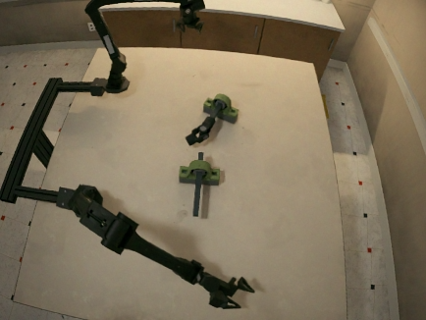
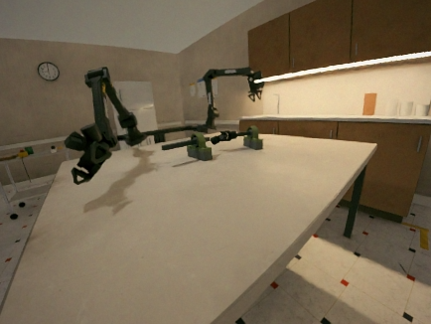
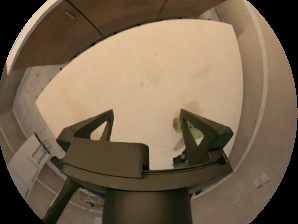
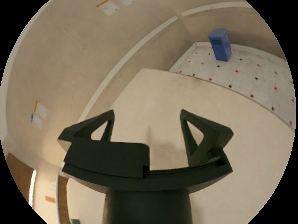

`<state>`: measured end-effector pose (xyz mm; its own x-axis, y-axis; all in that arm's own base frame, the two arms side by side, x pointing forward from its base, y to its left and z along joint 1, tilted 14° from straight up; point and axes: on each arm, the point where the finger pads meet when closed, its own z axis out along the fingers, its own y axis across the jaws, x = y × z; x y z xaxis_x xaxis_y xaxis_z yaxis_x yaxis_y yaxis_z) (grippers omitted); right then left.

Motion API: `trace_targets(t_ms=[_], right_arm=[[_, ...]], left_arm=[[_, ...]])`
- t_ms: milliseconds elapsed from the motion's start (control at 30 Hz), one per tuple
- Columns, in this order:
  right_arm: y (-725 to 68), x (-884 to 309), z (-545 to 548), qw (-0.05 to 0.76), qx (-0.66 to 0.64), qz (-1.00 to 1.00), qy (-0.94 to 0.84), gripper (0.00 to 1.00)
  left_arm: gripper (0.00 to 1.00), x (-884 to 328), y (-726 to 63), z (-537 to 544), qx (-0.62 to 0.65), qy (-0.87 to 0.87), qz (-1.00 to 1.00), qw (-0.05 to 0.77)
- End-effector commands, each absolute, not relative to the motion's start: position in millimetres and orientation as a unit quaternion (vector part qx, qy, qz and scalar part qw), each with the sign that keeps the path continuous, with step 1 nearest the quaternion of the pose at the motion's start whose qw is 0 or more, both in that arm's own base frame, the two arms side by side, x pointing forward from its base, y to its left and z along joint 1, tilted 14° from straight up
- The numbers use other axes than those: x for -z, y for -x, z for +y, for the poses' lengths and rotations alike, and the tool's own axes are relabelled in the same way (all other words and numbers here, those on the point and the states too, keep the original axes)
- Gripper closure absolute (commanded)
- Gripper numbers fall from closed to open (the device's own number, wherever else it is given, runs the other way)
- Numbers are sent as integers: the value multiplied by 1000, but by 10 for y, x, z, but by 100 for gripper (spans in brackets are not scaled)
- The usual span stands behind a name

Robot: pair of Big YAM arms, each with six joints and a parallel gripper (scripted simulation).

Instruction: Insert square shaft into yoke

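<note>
The dark square shaft [image 1: 197,191] lies through a green bearing block [image 1: 198,174] in the middle of the table, and its far tip sticks out a little. The universal joint [image 1: 201,130] hangs from a second green block [image 1: 222,107]. Its free yoke [image 1: 192,138] points toward the shaft and is tilted to one side, with a gap between the two. In the exterior view the shaft [image 2: 176,144] and the joint [image 2: 225,135] show the same gap. My left gripper [image 1: 190,24] is open and empty, high over the table's far edge. My right gripper [image 1: 239,293] is open and empty, low near the front edge.
Brown cabinets [image 1: 221,31] with a counter stand just beyond the far edge of the table. The black frame [image 1: 29,142] that carries both arm bases runs along the left side. The left wrist view shows my open fingers far above the table top.
</note>
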<state>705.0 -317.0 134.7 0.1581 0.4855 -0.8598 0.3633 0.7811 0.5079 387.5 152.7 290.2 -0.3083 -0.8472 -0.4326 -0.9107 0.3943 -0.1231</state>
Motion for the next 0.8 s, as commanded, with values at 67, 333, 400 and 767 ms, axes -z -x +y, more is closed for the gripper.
trace_targets(t_ms=[67,333,400,767], right_arm=[[-7065,-1432,-3165,692,-45,643,-325,0],[-7065,-1432,-3165,692,-45,643,-325,0],[-7065,-1432,-3165,692,-45,643,-325,0],[-7163,-1460,-2863,666,9,699,-262,53]], left_arm=[[0,-2947,-3883,1526,-71,545,805,224],[0,-2947,-3883,1526,-71,545,805,224],[0,-2947,-3883,1526,-71,545,805,224],[25,-2821,-3920,1329,-42,521,819,237]])
